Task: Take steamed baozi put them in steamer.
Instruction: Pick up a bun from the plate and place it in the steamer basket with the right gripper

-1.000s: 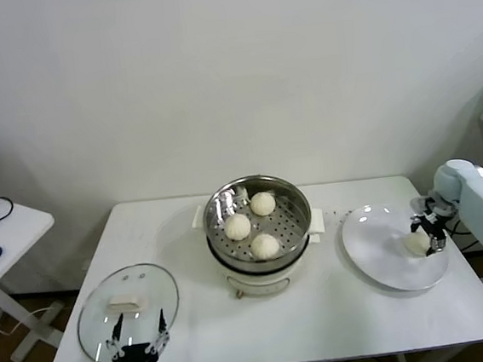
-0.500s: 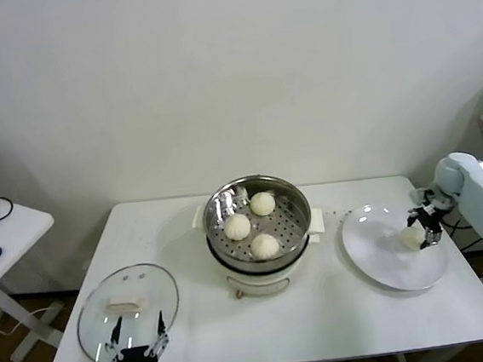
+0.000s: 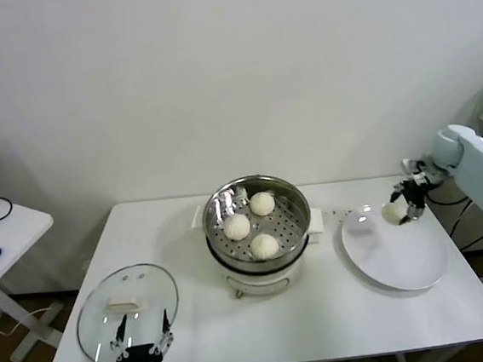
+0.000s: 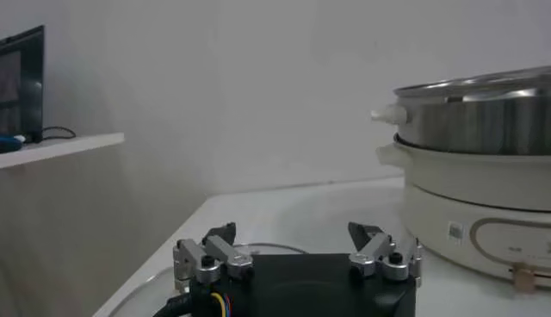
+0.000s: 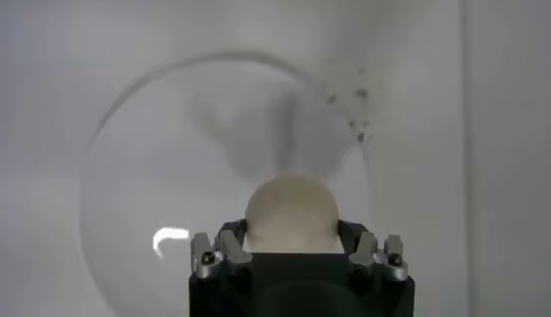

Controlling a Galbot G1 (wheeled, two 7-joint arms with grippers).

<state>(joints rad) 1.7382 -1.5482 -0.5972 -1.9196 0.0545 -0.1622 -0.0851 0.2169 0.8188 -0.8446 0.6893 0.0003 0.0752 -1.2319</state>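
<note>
- The right gripper has its jaws closed on a baozi, one finger on each side of the bun; in the right wrist view the bun sits between the fingers with its rounded dome facing toward the camera.
- The held bun is round, with no clear long axis, and hangs above the far edge of the white plate, clear of its surface.
- In the right wrist view the plate lies below the bun, and a few dark specks mark the table beside its rim.
- Three more buns lie dome-up on the perforated tray inside the steamer, set apart from one another in a loose triangle.
- The steamer stands upright at the middle of the white table, to the left of the plate and apart from it.
- The left gripper waits at the near left edge of the table, jaws spread wide and holding nothing, just in front of the glass lid.
- The lid lies flat, with its handle on top.
</note>
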